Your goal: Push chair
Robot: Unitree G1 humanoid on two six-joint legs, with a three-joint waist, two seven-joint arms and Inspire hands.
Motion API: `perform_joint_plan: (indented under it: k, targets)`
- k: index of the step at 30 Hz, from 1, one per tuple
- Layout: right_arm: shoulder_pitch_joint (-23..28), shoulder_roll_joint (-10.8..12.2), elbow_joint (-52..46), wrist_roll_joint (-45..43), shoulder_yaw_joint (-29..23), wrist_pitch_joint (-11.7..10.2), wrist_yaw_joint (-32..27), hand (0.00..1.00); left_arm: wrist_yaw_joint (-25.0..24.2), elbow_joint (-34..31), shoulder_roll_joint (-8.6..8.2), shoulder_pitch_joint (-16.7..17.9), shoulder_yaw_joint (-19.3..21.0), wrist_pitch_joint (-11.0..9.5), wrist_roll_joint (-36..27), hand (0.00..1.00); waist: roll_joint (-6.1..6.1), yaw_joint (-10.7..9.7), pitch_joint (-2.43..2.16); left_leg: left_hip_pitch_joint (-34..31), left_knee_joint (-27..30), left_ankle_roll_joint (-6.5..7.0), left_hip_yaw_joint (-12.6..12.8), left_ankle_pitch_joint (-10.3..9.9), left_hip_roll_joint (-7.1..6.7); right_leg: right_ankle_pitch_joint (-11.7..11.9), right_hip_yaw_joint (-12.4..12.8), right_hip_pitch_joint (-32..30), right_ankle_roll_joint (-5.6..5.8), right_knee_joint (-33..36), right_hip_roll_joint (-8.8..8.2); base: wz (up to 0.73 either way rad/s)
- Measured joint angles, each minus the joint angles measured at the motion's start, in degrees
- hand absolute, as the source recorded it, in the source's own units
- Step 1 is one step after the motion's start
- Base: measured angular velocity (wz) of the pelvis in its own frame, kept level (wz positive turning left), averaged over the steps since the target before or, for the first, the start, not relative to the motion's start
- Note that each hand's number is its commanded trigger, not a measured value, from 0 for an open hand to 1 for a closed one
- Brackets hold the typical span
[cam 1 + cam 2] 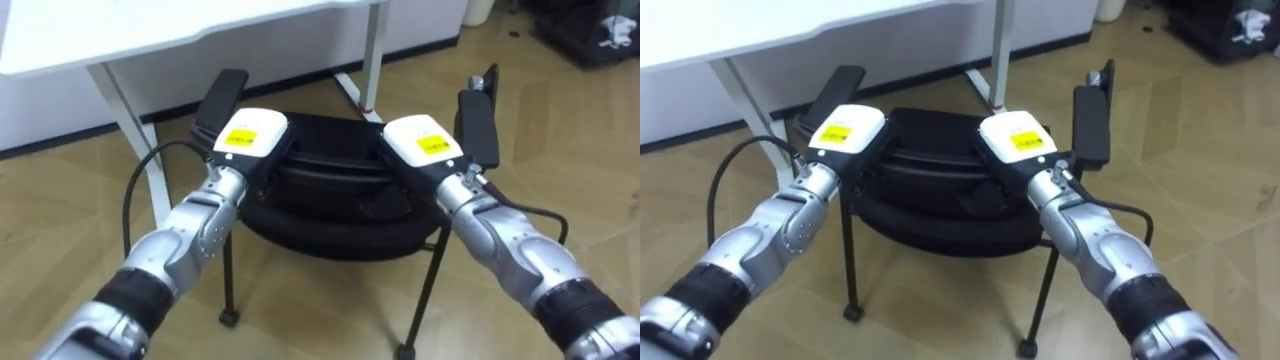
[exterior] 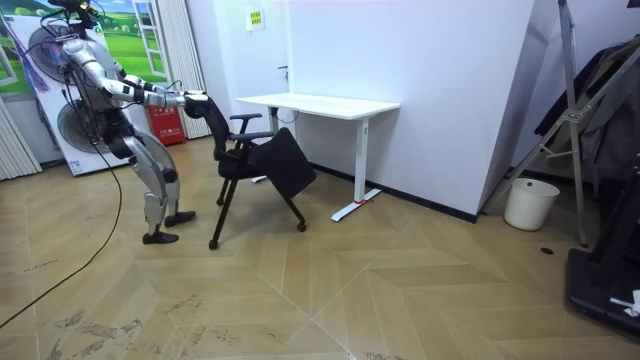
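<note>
My left hand point(image 1: 248, 135) and right hand point(image 1: 425, 140) sit on the backrest of the chair point(image 1: 330, 215), facing the surface point(image 1: 150, 30); their grip I cannot tell. The chair seems light and stiff, and the backrest top suits pushing.

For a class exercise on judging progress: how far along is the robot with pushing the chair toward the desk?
Done: the robot stands behind the black office chair, with its left hand and right hand set on the backrest top. In hand: the push toward the white desk. Left: in the room view the chair stands mostly outside the desk top, not yet tucked under.
</note>
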Motion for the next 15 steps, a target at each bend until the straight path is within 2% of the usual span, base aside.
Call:
perform_joint_plan:
  k: [1, 4, 5, 6, 7, 10, 11, 13, 15]
  targets:
    - [0.0, -0.1, -0.3, 0.0, 0.0, 0.0, 0.0, 1.00, 0.0, -0.3, 0.01, 0.0, 0.0, 0.1, 0.0, 1.00, 0.11, 0.3, 0.01, -0.3, -1.5, 0.26, 0.9, 0.9, -0.14, -0.1, -0.1, 0.2, 0.07, 0.0, 0.08, -0.12]
    - [-0.3, -0.8, -1.0, 0.0, 0.0, 0.1, -0.5, 1.00, -0.1, -2.4, 0.22, 0.3, 0.0, 1.3, -0.1, 1.00, 0.74, 1.9, -0.30, -1.1, -5.6, 1.87, 1.7, 6.3, -1.52, -0.7, -0.2, 0.9, 0.27, -0.6, 1.33, -0.12]
    - [-0.3, -0.9, -1.2, 0.1, 0.0, 0.2, -0.5, 1.00, -0.1, -2.7, 0.26, 0.3, 0.0, 1.4, -0.1, 1.00, 0.80, 1.9, -0.35, -0.9, -5.7, 2.12, 1.7, 6.9, -1.98, -0.9, -0.3, 1.1, 0.39, -0.8, 1.43, 0.00]
    - [-0.3, -1.0, -1.6, 0.1, 0.0, 0.3, -0.6, 1.00, -0.2, -3.3, 0.46, 0.3, 0.0, 1.5, -0.1, 1.00, 0.75, 2.0, -0.36, -0.3, -5.8, 2.54, 1.9, 8.4, -3.01, -1.5, -0.3, 1.4, 0.80, -0.9, 1.44, 0.04]
    - [-0.3, -0.8, -1.6, 0.3, 0.0, 0.5, -0.8, 1.00, -0.3, -3.8, 0.89, 0.3, -0.1, 1.7, -0.1, 1.00, 0.30, 2.0, -0.18, 0.3, -6.5, 4.97, 1.8, 9.4, -3.40, -2.0, -0.2, 2.0, 1.24, -1.1, 1.22, 0.04]
    - [-0.2, 0.0, -1.2, 0.3, 0.0, 0.7, -1.2, 1.00, -0.3, -4.3, 1.66, 0.4, -0.6, 1.9, -0.1, 1.00, -1.06, 2.2, -0.21, 2.1, -7.5, 5.39, 2.3, 9.1, -4.85, -2.4, 0.0, 3.6, 1.98, -2.7, 0.61, 0.01]
    - [-0.2, 0.2, -1.2, 0.3, 0.0, 0.9, -1.2, 1.00, -0.5, -4.4, 1.71, 0.3, -0.6, 2.0, -0.1, 1.00, -1.40, 2.3, -0.25, 2.7, -7.5, 6.06, 3.2, 8.5, -5.13, -2.7, 0.0, 4.2, 2.44, -2.8, 0.16, 0.00]
    - [-0.1, 0.2, -1.2, 0.3, 0.1, 0.9, -1.2, 1.00, -0.9, -4.5, 1.73, 0.3, -0.6, 2.3, -0.1, 1.00, -1.72, 2.6, -0.21, 3.9, -7.4, 6.41, 4.2, 6.8, -5.40, -3.5, 0.1, 5.3, 3.08, -2.7, -0.47, -0.02]
    - [0.0, 0.3, -1.1, 0.5, 0.1, 1.0, -1.6, 1.00, -1.5, -5.0, 1.95, 0.4, -0.6, 2.3, -0.1, 1.00, -2.70, 3.6, -0.26, 4.9, -6.9, 6.49, 5.3, 4.6, -6.09, -4.5, -0.2, 5.5, 4.48, 0.7, -2.25, -0.14]
